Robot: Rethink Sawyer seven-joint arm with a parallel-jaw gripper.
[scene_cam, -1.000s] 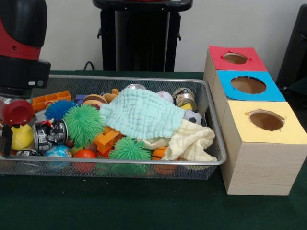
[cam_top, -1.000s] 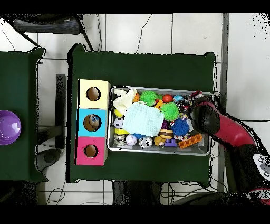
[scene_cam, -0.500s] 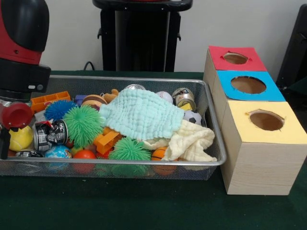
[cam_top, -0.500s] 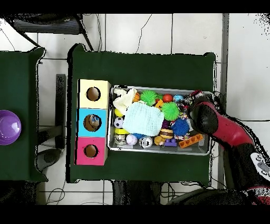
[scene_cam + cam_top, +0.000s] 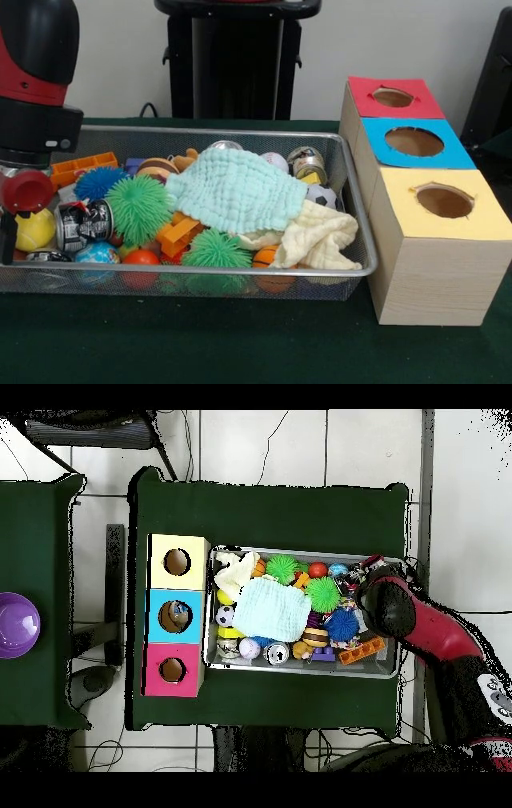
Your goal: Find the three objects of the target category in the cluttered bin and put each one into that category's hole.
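Arm (image 5: 36, 76) cut off at the left edge and top of the front view, so gripper (image 5: 10, 232) mostly out of frame; only a red round part and a dark strip visible low at the bin's left end, beside a yellow toy (image 5: 34, 230). Gripper is closed, but cannot tell whether anything is held. From overhead, gripper hidden under the red and black arm (image 5: 400, 616), which covers the bin's right end there.

Bin (image 5: 358, 210) sits on the green table (image 5: 240, 344), long axis running left to right in the front view, its right end just beside the row of three wooden boxes. Boxes topped red (image 5: 394, 97) farthest, blue (image 5: 414, 142) in the middle, yellow (image 5: 445, 201) nearest, each with a round hole.

Much of the bin's contents buried under a pale green cloth (image 5: 236, 190) in the middle and a cream cloth (image 5: 320, 236) at the near right. Around them: green spiky balls (image 5: 140, 208), a blue spiky ball (image 5: 100, 182), a can (image 5: 84, 225), small balls and orange blocks (image 5: 178, 232), partly covered and hard to sort.
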